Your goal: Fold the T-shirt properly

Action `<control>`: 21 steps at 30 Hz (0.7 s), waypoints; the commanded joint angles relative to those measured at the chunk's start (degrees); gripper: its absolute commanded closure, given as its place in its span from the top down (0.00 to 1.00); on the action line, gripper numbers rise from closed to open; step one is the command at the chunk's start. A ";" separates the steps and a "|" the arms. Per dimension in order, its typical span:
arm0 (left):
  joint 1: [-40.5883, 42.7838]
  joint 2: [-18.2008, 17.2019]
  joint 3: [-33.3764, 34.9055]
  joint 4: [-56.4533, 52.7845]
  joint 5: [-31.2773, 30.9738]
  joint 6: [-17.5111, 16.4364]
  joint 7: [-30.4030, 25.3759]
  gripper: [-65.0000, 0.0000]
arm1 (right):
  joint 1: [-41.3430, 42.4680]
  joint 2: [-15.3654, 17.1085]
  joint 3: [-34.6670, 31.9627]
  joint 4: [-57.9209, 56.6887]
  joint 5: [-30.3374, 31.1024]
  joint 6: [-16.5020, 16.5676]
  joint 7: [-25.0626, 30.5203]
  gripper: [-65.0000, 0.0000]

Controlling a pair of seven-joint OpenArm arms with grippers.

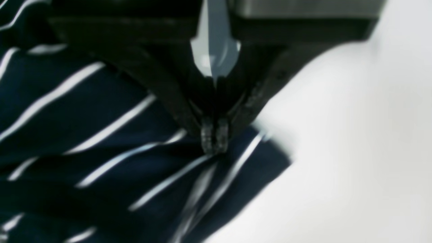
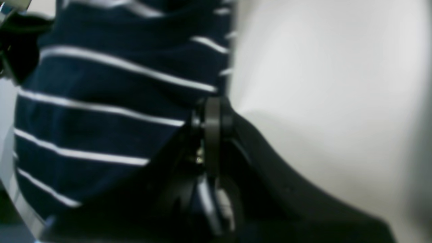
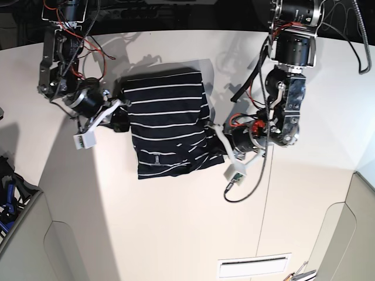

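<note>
The T-shirt (image 3: 167, 120) is dark navy with thin white stripes and lies partly folded on the white table (image 3: 176, 222), its small neck label (image 3: 157, 158) near the front edge. My left gripper (image 3: 214, 131) is at the shirt's right edge. In the left wrist view its fingertips (image 1: 214, 138) are pressed together on a bunched corner of the striped cloth (image 1: 101, 145). My right gripper (image 3: 121, 115) is at the shirt's left edge. In the right wrist view it (image 2: 212, 113) is shut at the edge of the cloth (image 2: 111, 101).
Both arms reach in from the table's far side, with loose cables (image 3: 249, 175) beside the left arm. The table edge runs diagonally at the lower left, with blue items (image 3: 8, 196) beyond it. A white slotted panel (image 3: 255, 266) sits at the near right.
</note>
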 commanded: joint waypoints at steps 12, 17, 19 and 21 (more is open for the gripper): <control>12.15 -8.41 -2.95 19.43 -1.27 3.37 -0.37 0.00 | -2.97 9.20 9.94 8.98 11.47 0.39 -7.43 0.00; 21.31 -9.11 -8.55 27.23 -2.32 3.32 0.04 0.00 | -9.38 12.81 10.67 8.98 17.55 0.63 -7.82 0.00; 25.11 -9.11 -10.80 29.70 -3.34 3.04 0.79 0.00 | -12.11 13.68 10.67 9.01 19.43 0.96 -8.20 0.00; 29.05 -9.11 -12.72 31.98 -4.31 1.90 2.03 0.00 | -14.56 14.38 10.67 9.03 21.51 1.11 -10.03 0.00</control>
